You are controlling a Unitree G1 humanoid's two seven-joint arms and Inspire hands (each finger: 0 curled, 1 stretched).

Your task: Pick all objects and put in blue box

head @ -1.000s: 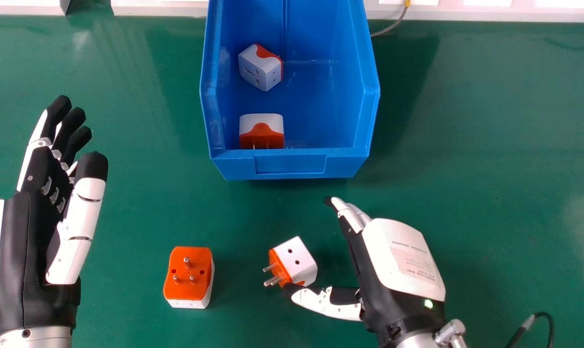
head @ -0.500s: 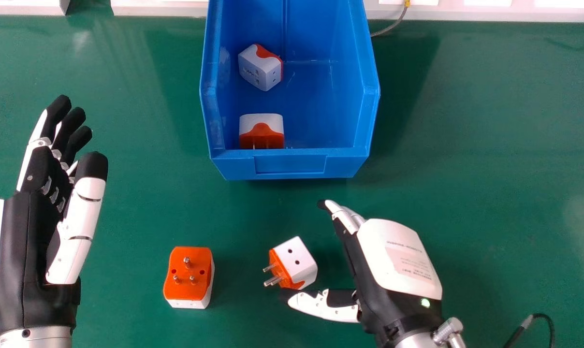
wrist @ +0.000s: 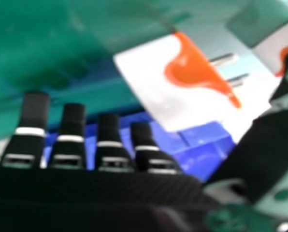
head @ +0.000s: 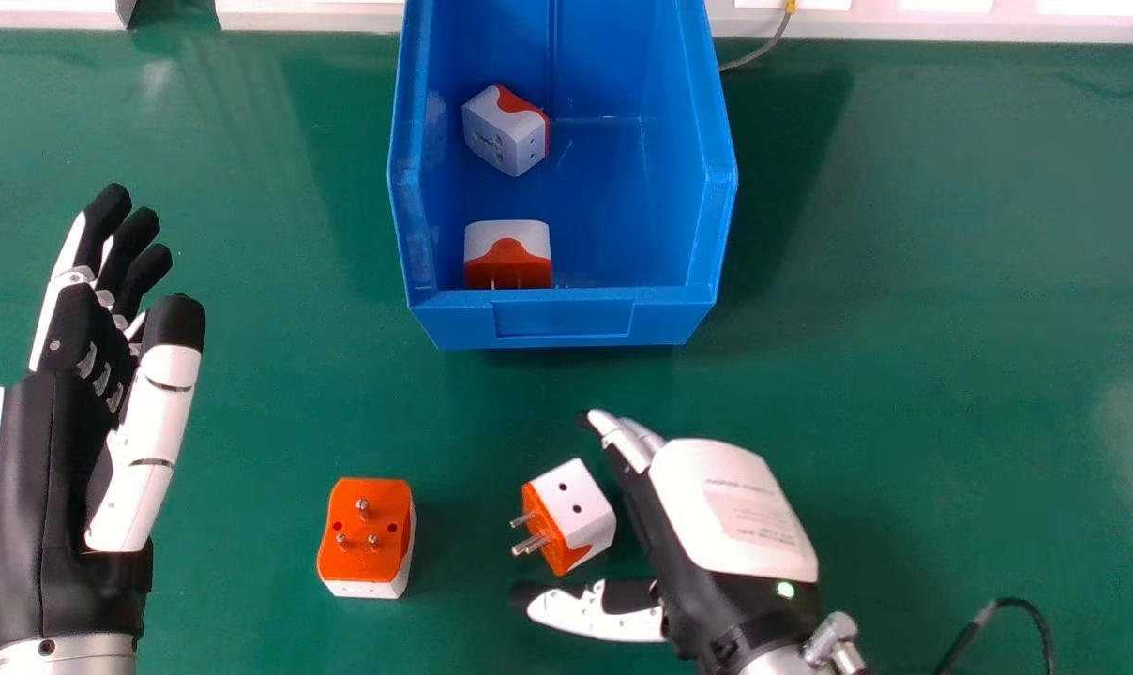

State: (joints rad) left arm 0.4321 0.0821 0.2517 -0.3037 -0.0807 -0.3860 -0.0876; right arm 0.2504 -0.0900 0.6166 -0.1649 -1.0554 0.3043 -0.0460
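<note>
Green tabletop [head: 923, 281] spreads under all of this, and the blue box [head: 562, 321] sits on it at the far middle, its lower wall facing near.

On the left, the left hand [head: 41, 487] has its fingers straight and its thumb apart from them, well away from the adapters. Near and right of the middle is the right hand [head: 735, 511], also open, with the thumb and fingers apart and nothing clamped between them.

The four orange-and-white plug adapters look much alike in size (so I take the nearer ones first). The right table adapter [head: 574, 506] lies in the gap between the right hand's thumb and fingers, prongs aimed left; I see no contact with it. The right hand view likewise has it between the straight fingers [wrist: 71, 121] and the thumb. Farther left on the table, apart from both hands, rests the left table adapter [head: 368, 539], its orange face and prongs turned up. Inside the box, both toward its left side, are the near box adapter [head: 507, 255], close by the near wall, and the far box adapter [head: 503, 131], set askew behind it.

Thinnest is the black cable [head: 1009, 603], at the near right.
</note>
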